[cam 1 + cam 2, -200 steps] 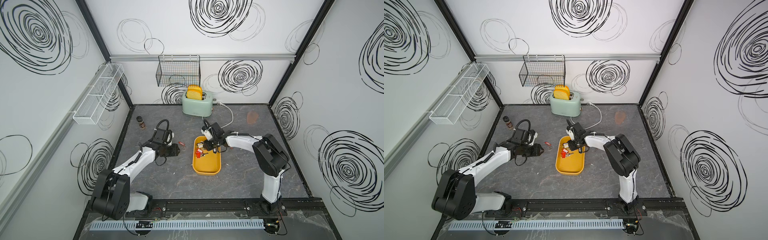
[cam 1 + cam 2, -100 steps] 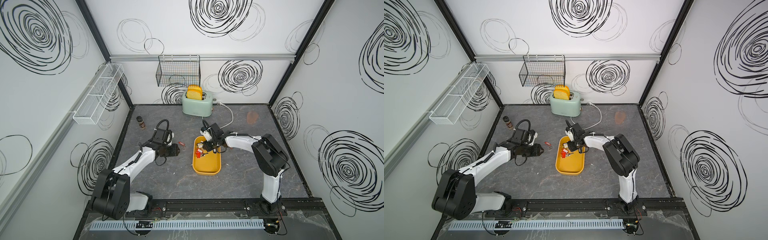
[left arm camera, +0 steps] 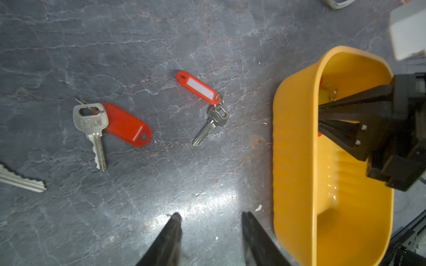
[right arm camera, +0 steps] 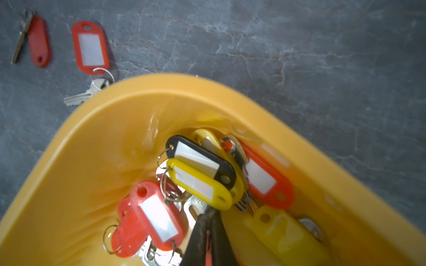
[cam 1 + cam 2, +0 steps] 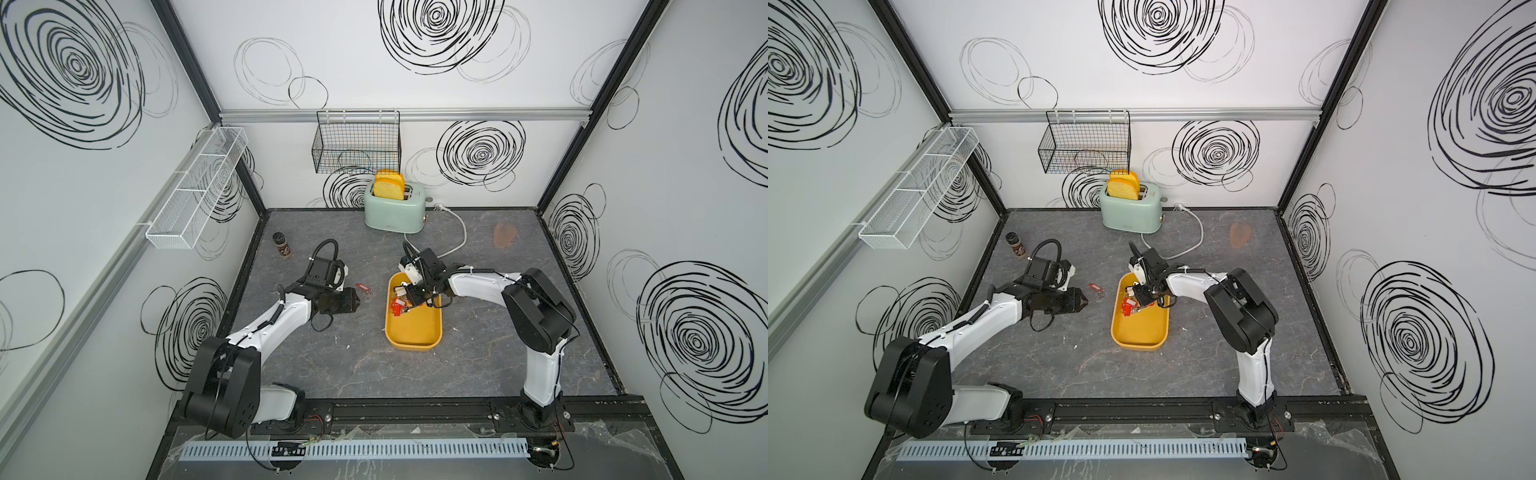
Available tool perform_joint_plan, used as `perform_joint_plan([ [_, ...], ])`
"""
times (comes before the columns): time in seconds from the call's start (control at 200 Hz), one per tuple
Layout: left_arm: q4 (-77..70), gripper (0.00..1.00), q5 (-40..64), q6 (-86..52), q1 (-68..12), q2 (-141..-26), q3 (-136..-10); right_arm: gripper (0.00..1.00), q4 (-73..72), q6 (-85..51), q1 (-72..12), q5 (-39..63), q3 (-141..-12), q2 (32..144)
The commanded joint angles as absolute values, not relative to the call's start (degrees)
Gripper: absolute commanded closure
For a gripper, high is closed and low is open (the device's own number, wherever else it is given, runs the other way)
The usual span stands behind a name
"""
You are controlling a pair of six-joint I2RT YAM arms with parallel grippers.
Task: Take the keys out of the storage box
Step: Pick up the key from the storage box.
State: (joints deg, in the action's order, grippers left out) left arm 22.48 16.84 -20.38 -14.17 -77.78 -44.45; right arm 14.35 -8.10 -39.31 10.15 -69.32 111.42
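The mustard-yellow storage box [image 5: 413,332] [image 5: 1140,328] lies mid-table. Several keys [image 4: 200,175] on red, yellow and black tags are heaped at its far end [image 5: 398,305]. My right gripper [image 4: 208,214] [image 5: 410,302] reaches down into that heap, shut, with its tips against a silver key head under a yellow tag. I cannot tell whether anything is pinched. Left of the box, my left gripper [image 3: 211,214] [image 5: 355,300] hovers open and empty over the table. Two red-tagged keys [image 3: 198,88] [image 3: 125,124] lie on the table beyond it. A third key blade [image 3: 20,179] shows at the edge of the left wrist view.
A mint toaster [image 5: 395,208] holding bread stands at the back, its white cable [image 5: 457,241] curling toward the box. A small spice jar [image 5: 282,245] stands at the back left. A black wire basket [image 5: 357,145] and a white mesh basket [image 5: 199,191] hang on the walls.
My right gripper's jaws have closed inside the box, amid the heap of keys. The left arm and the keys on the table have not moved.
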Motion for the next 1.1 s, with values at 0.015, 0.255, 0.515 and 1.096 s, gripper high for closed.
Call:
perform_joint_plan([
  [0.015, 21.0, 0.53, 17.4, -20.4, -13.8, -78.3, -43.9, 0.96, 16.3, -7.6, -39.7, 9.5, -68.9, 110.5],
  [0.255, 20.1, 0.53, 18.1, -20.1, -14.8, -76.8, -45.0, 0.99, 17.5, -8.2, -40.1, 8.4, -68.2, 103.2],
  [0.515, 17.8, 0.52, 19.2, -20.3, -19.1, -76.7, -47.5, 0.99, 16.9, -11.3, -37.3, 7.5, -64.1, 92.0],
  [1.096, 15.2, 0.51, 19.4, -20.0, -27.6, -79.3, -52.1, 0.99, 20.6, -17.1, -22.9, 7.3, -52.3, 75.2],
])
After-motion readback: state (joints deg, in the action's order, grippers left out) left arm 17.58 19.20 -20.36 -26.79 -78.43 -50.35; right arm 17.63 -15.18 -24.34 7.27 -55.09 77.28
